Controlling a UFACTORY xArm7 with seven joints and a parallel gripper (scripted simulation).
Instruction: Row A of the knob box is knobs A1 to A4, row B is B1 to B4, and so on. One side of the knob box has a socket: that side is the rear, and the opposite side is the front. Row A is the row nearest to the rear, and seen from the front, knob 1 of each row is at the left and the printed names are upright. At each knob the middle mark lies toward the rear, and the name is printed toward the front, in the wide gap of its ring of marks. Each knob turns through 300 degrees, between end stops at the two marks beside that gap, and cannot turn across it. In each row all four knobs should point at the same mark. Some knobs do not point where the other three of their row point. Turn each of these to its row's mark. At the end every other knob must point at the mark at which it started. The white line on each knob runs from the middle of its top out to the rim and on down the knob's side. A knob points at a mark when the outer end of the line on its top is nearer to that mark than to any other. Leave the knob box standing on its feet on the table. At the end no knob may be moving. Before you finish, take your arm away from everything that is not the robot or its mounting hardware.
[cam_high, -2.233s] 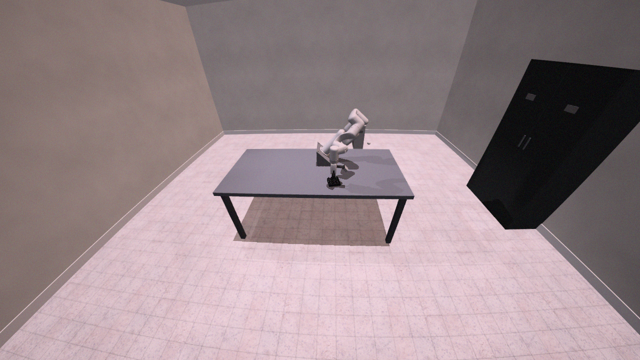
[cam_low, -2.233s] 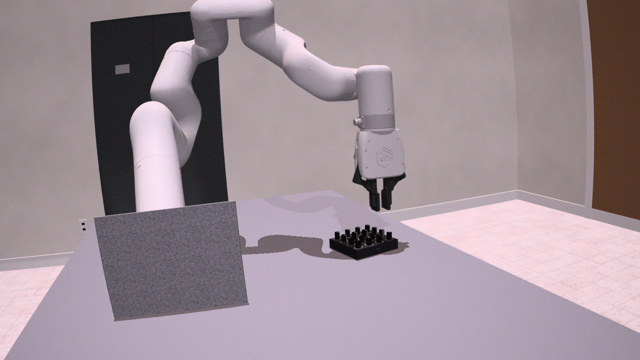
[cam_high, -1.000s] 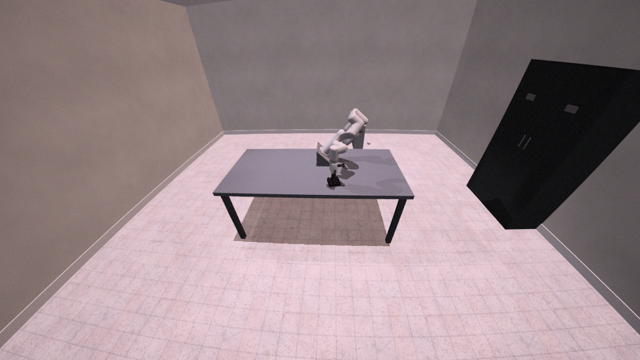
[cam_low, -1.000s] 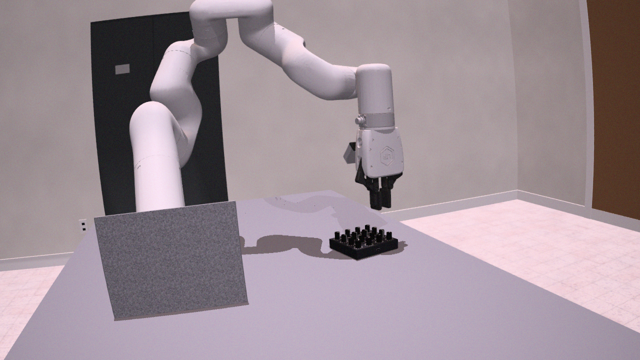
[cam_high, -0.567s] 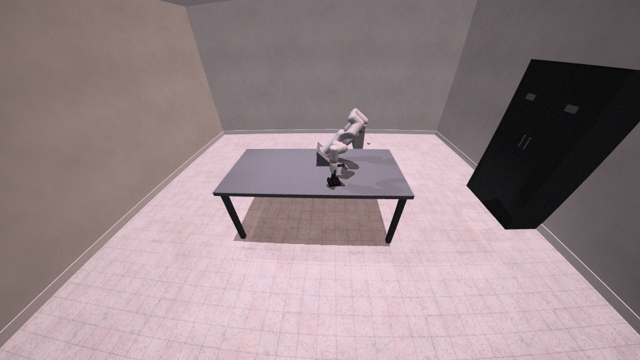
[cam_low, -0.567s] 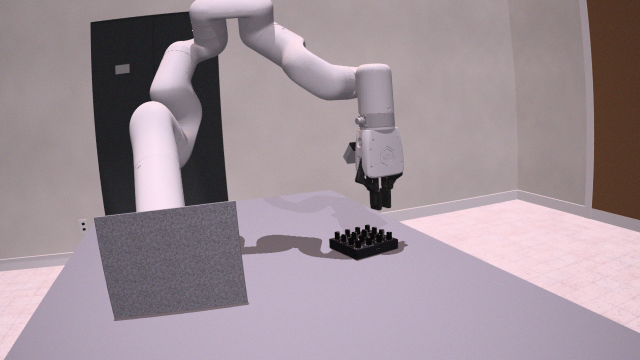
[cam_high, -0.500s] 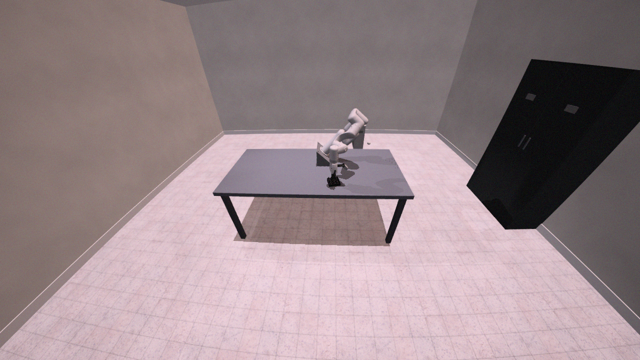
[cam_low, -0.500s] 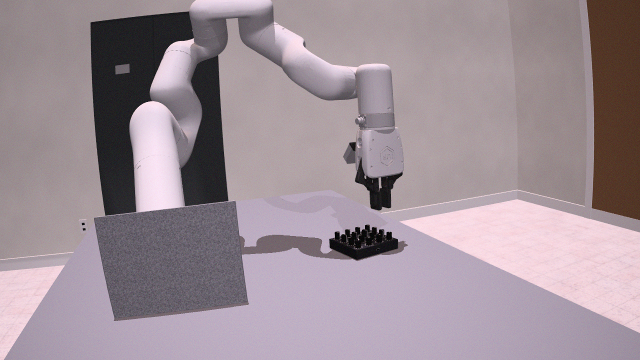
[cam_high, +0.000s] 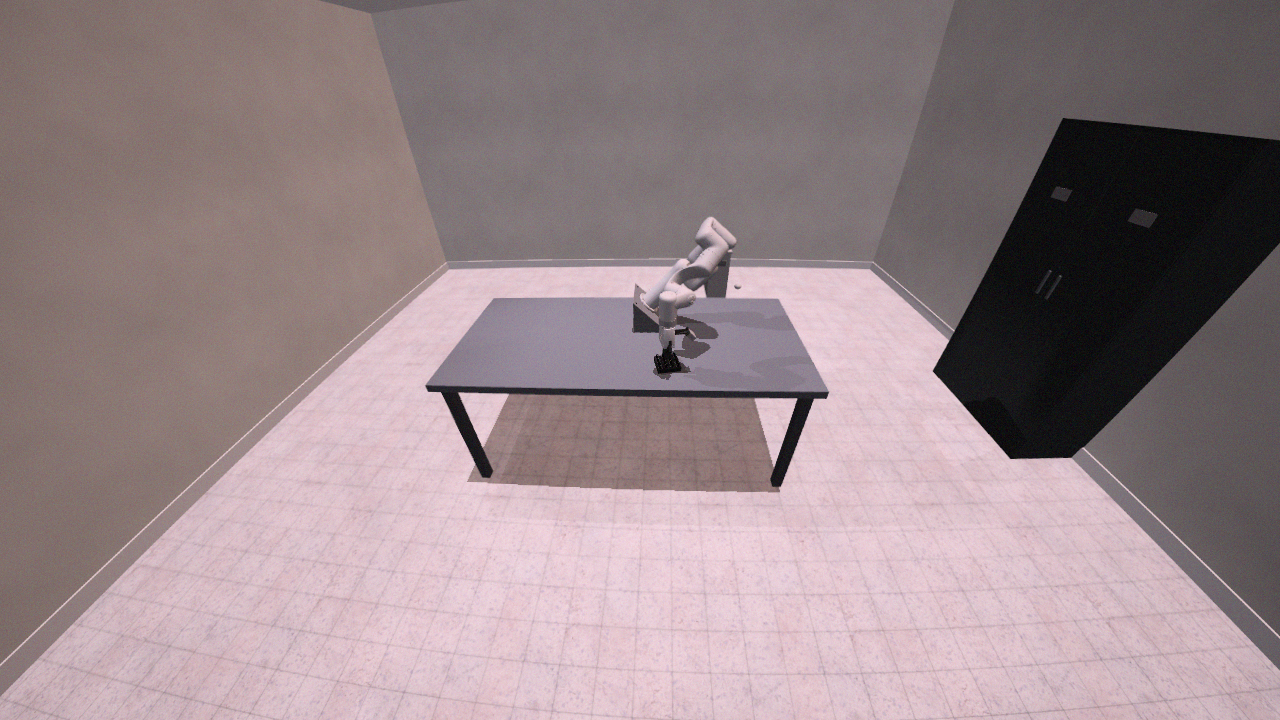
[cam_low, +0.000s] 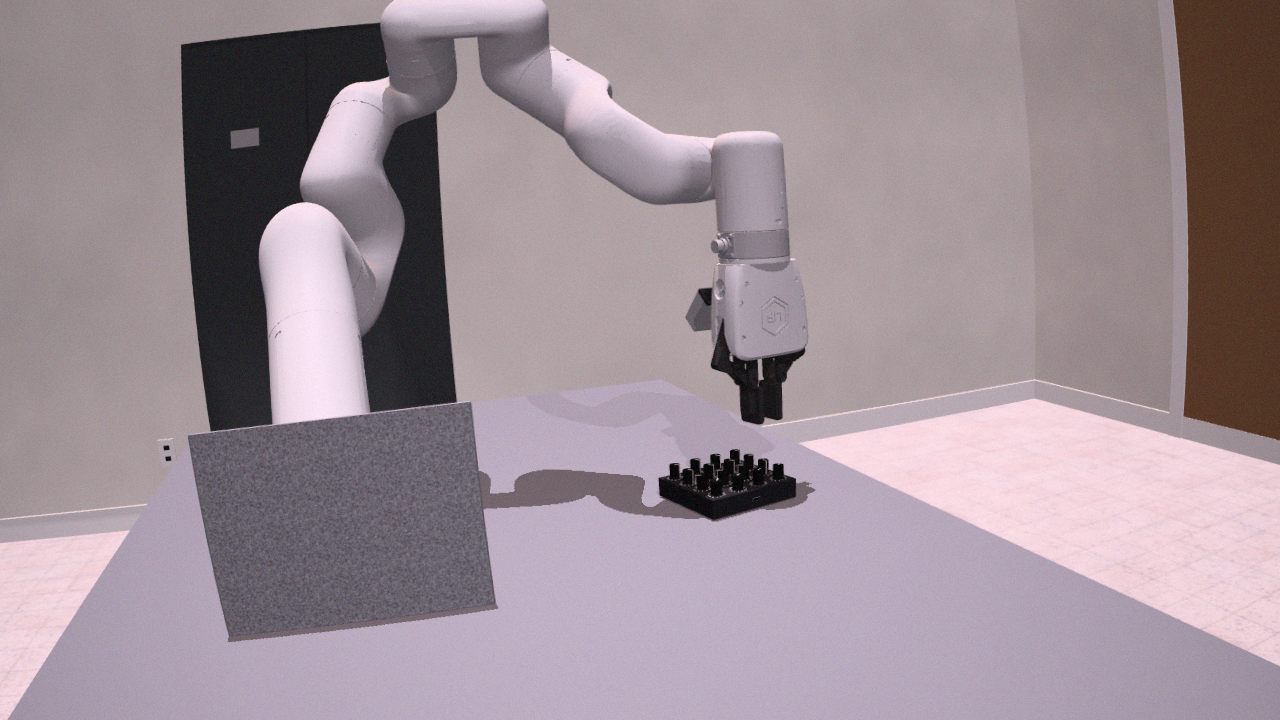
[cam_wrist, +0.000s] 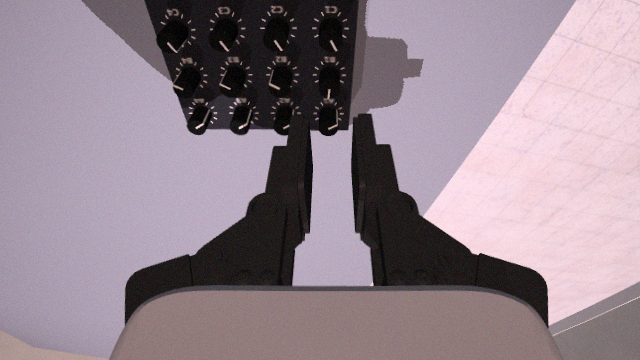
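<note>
As grpr (cam_high: 668, 351) (cam_low: 761, 419) (cam_wrist: 332, 120) hovers, knob box (cam_high: 667, 362) (cam_low: 726, 501) (cam_wrist: 260, 107) below

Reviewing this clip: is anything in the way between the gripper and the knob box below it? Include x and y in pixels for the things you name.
Nothing visible stands in the way. The gripper (cam_high: 667, 354) (cam_low: 761, 419) (cam_wrist: 331, 140) hangs above the knob box (cam_high: 667, 368) (cam_low: 687, 497) (cam_wrist: 260, 102), its fingers apart, with a visible gap between them and the knobs in the exterior view.
</note>
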